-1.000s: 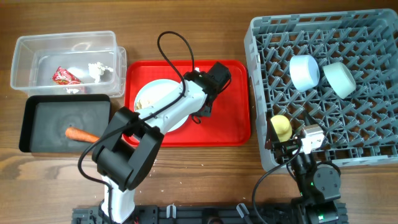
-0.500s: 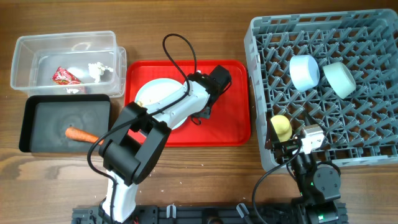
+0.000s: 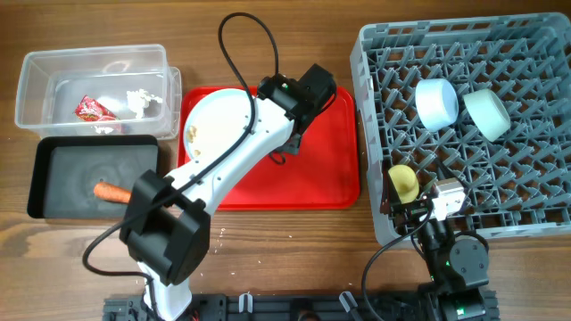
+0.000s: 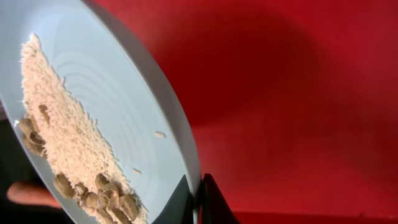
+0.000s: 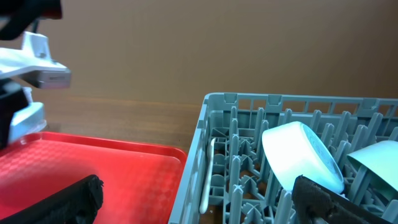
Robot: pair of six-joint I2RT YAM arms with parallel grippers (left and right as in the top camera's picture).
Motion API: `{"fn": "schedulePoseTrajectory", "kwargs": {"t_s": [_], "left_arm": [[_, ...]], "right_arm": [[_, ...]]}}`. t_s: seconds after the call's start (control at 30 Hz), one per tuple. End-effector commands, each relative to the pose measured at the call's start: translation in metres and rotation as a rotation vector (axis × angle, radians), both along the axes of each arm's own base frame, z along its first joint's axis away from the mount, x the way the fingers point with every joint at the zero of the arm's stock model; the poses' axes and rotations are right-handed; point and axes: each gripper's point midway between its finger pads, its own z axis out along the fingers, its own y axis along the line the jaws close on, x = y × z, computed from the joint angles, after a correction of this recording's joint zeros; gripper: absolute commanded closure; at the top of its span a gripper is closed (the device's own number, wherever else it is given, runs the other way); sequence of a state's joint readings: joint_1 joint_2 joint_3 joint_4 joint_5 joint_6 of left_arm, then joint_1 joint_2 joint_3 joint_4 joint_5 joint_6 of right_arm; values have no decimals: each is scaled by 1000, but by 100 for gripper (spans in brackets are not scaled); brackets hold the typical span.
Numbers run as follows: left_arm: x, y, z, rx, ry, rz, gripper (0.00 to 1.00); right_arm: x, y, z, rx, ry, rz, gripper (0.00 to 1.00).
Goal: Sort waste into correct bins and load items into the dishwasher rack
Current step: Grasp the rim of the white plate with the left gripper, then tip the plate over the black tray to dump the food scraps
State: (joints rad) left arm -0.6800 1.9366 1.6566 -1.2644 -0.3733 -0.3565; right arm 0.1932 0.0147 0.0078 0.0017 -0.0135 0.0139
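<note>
One left tool [image 4: 194,190] clamps the smooth round plate [image 4: 124,118]; right tool [image 5: 196,202] gapes.

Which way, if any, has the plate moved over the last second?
Yes. Held by the left gripper, the light blue plate has shifted across the red tray toward its far-left corner, nearer the clear tub.

Probably robot lab, two arms [image 3: 234,159], wooden table [image 3: 294,241]

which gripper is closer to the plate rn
Left. The left gripper is clamped on the plate rim, holding it tilted over the red tray. The right gripper sits far off at the rack's near-left corner, beside the cup.
</note>
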Motion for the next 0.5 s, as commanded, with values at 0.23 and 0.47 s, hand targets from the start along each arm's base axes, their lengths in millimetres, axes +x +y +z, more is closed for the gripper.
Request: {"fn": "schedulePoseTrajectory", "kwargs": {"t_s": [0.23,0.47], "left_arm": [[-25,49,31,-70,66,295,96],[-18,114,28,-170,160,593,96]], "right_arm": [[0,-3,2,15,-11,-17,0],[0,-3,2,16,-10,-17,0]]}}
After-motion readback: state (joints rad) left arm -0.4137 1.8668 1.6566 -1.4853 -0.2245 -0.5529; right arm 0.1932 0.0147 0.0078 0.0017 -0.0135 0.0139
